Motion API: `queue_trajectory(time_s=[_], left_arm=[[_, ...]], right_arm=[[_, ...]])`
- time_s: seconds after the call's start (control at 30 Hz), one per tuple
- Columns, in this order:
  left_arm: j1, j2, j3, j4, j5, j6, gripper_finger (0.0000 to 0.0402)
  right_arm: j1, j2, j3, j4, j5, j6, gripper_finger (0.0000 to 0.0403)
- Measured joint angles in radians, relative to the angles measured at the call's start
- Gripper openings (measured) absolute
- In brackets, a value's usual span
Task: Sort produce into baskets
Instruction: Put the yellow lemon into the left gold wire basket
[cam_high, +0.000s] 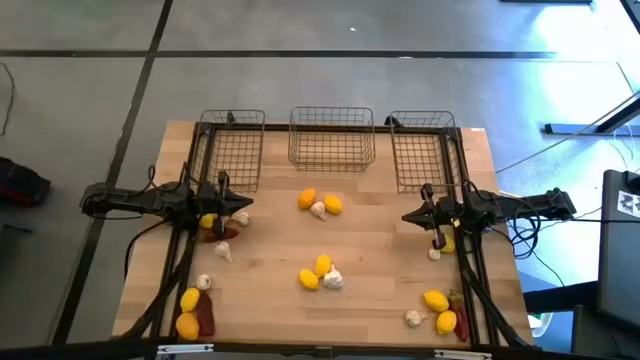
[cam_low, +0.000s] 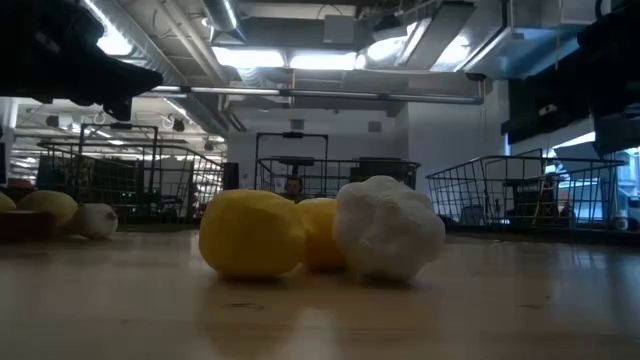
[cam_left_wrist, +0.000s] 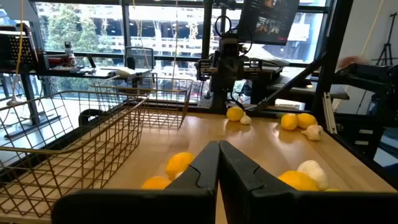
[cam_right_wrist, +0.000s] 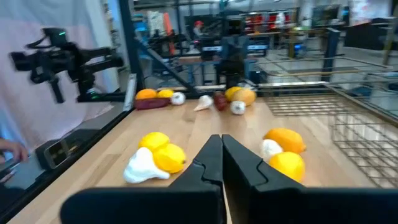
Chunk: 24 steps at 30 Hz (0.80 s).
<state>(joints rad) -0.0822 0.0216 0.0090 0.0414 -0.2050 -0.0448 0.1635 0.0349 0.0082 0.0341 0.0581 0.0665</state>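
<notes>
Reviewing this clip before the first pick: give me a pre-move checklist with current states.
1. Three baskets empty along the far edge: ok.
2. Left gripper shut, holding nothing, above the lemon cluster: ok.
3. Right gripper shut and empty; must open before grasping: not ok.
4. Centre lemons and garlic touch, so a clean single pick is doubtful: not ok.
5. Chili peppers lie against lemons at the near-left corner: not ok.

The chili peppers (cam_high: 205, 318) at the table's near corners are large enough to tell apart.
</notes>
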Motion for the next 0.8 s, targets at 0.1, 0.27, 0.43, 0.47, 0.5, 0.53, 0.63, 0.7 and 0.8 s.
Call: queue_trajectory(time_s=[0.1,0.27,0.43,0.47,0.5,0.53,0.63,0.7,0.8], left_arm=[[0.000,0.000,0.000,0.000,0.000,0.000,0.0005],[0.000,0.000,0.000,0.000,0.000,0.000,0.0005],[0.000,0.000,0.000,0.000,0.000,0.000,0.0005],[0.000,0.000,0.000,0.000,0.000,0.002,0.0005],[0.000,0.000,0.000,0.000,0.000,0.015,0.0005],[0.001,0.000,0.000,0.000,-0.002,0.034,0.0005],[0.006,0.000,0.000,0.005,-0.035,0.092,0.0005],[0.006,0.000,0.000,0.005,-0.035,0.097,0.0005],[0.006,0.000,0.000,0.006,-0.035,0.027,0.0005]], right_arm=[[0.000,0.000,0.000,0.002,0.021,0.004,0.0005],[0.000,0.000,0.000,0.001,0.021,0.005,0.0005],[0.000,0.000,0.000,0.000,0.025,0.006,0.0005],[0.000,0.000,0.000,0.000,0.025,0.006,0.0005],[0.000,0.000,0.000,-0.001,0.025,0.006,0.0005],[0.000,0.000,0.000,0.000,0.026,0.006,0.0005],[0.000,0.000,0.000,0.008,0.031,0.006,0.0005],[0.000,0.000,0.000,0.013,0.036,0.007,0.0005],[0.000,0.000,0.000,0.021,0.051,0.008,0.0005]])
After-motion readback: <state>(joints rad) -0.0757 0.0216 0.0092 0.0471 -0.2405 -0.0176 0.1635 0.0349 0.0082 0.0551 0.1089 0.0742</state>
